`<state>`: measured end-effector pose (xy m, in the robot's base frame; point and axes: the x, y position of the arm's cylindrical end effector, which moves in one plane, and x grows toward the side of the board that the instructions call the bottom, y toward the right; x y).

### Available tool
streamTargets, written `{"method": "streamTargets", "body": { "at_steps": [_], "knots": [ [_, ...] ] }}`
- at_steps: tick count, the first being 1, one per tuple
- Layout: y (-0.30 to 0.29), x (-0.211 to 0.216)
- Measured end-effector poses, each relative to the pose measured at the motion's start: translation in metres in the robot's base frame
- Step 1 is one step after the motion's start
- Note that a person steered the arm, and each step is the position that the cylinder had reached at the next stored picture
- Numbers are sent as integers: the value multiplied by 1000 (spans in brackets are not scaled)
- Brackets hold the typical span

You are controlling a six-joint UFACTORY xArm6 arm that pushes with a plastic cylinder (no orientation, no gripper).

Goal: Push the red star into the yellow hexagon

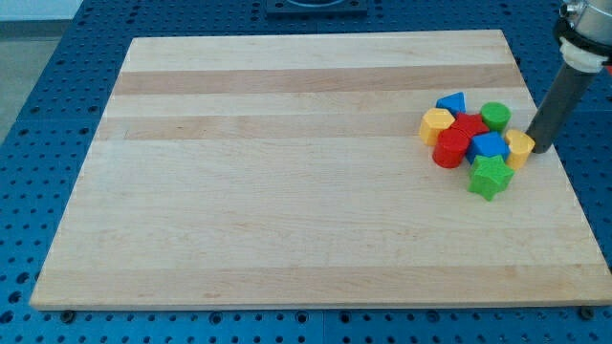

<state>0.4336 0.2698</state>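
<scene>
No text, label, brand, number or sign can be read anywhere in the camera view: nothing legible stands on the coloured blocks, on the wooden counter point(287, 172), or on the dark rod.

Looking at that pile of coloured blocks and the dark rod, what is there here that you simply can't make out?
All in the camera view:
- Red star: neighbours crowd it, so its outline stays unclear.
- Whether my tip touches the yellow block beside it: too close to tell.
- Blue block: hemmed in by neighbours, shape uncertain.
- Arm above the rod: cut off by the view's top-right corner.
- Table: its near edge is partly cut off at the view's right side.
</scene>
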Motion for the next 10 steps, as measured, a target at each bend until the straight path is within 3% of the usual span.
{"method": "streamTargets", "body": {
  "at_steps": [2, 4, 5, 10],
  "knots": [
    [-10, 25],
    [-20, -109],
    [-20, -109],
    [-53, -21]
  ]
}}
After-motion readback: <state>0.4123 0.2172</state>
